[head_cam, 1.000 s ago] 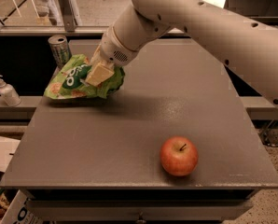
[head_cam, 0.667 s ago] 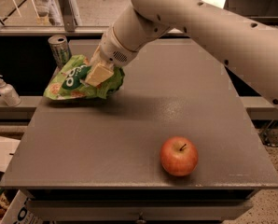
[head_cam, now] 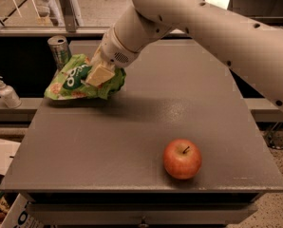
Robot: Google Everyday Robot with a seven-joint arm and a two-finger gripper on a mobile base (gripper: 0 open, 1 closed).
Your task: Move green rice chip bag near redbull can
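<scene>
Green chip bag (head_cam: pixel 71 83) lies at the table's (head_cam: pixel 132 141) far left corner, just beside the can (head_cam: pixel 59 50). My gripper (head_cam: pixel 99 75) is letting go of its right side. Only my gripper's jaws have shifted since a moment ago.

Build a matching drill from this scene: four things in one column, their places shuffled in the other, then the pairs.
Things:
1. green rice chip bag
2. redbull can
3. apple
4. pump bottle

Places:
A. near the table's front edge, right of middle
B. off the table, to its left
C. being released by the claw at the table's far left
D. upright just behind the bag

Pairs: 1-C, 2-D, 3-A, 4-B
</scene>
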